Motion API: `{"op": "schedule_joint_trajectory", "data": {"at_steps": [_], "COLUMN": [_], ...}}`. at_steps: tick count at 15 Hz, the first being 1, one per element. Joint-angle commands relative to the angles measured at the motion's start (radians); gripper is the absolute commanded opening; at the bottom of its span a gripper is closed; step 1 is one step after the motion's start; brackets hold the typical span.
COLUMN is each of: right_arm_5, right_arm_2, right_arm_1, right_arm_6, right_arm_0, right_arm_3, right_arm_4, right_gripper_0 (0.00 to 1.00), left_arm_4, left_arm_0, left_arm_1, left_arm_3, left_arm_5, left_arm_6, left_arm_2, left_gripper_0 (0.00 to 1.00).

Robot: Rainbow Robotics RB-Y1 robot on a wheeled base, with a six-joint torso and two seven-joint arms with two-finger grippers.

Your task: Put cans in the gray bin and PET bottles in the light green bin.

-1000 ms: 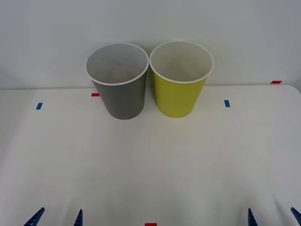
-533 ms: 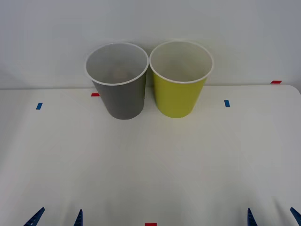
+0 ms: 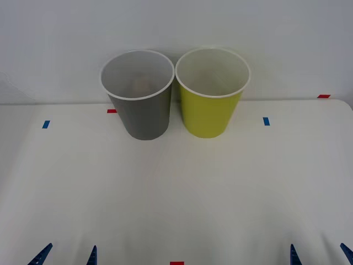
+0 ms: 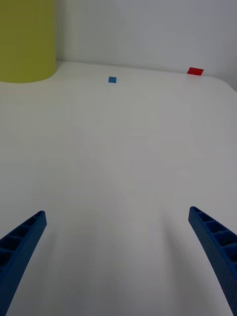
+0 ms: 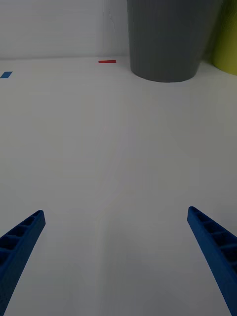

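Note:
The gray bin (image 3: 139, 105) stands upright at the back of the white table, and the light green bin (image 3: 212, 105) stands right beside it on its right. A dim reddish shape (image 3: 142, 84) lies deep inside the gray bin; I cannot tell whether it is a can. No PET bottles are in view. My left gripper (image 3: 67, 257) is open at the near left edge of the table, far from the bins. My right gripper (image 3: 319, 256) is open at the near right. The left wrist view has the gray bin (image 5: 168, 39) ahead of the open left gripper (image 5: 116, 256). The right wrist view has the light green bin (image 4: 24, 42) beyond the open right gripper (image 4: 117, 256).
Small blue tape marks (image 3: 46, 124) (image 3: 266, 121) and red ones (image 3: 112, 111) (image 3: 324, 96) (image 3: 176, 263) are stuck on the table. A white wall rises close behind the bins. The table's right edge (image 3: 348, 110) curves near the far red mark.

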Motion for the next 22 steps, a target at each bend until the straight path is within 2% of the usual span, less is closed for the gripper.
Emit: {"op": "schedule_joint_trajectory", "data": {"at_steps": [1, 22], "right_arm_5": [0.000, 0.000], "right_arm_2": [0.000, 0.000], "right_arm_1": [0.000, 0.000], "right_arm_6": [0.000, 0.000], "right_arm_0": [0.000, 0.000], "right_arm_3": [0.000, 0.000], "right_arm_4": [0.000, 0.000], "right_gripper_0": [1.00, 1.00], "left_arm_4": [0.000, 0.000], "left_arm_0": [0.000, 0.000], "left_arm_1": [0.000, 0.000], "left_arm_3": [0.000, 0.000], "left_arm_5": [0.000, 0.000], "left_arm_6": [0.000, 0.000], "left_arm_2": [0.000, 0.000], "left_gripper_0": [1.00, 1.00]}}
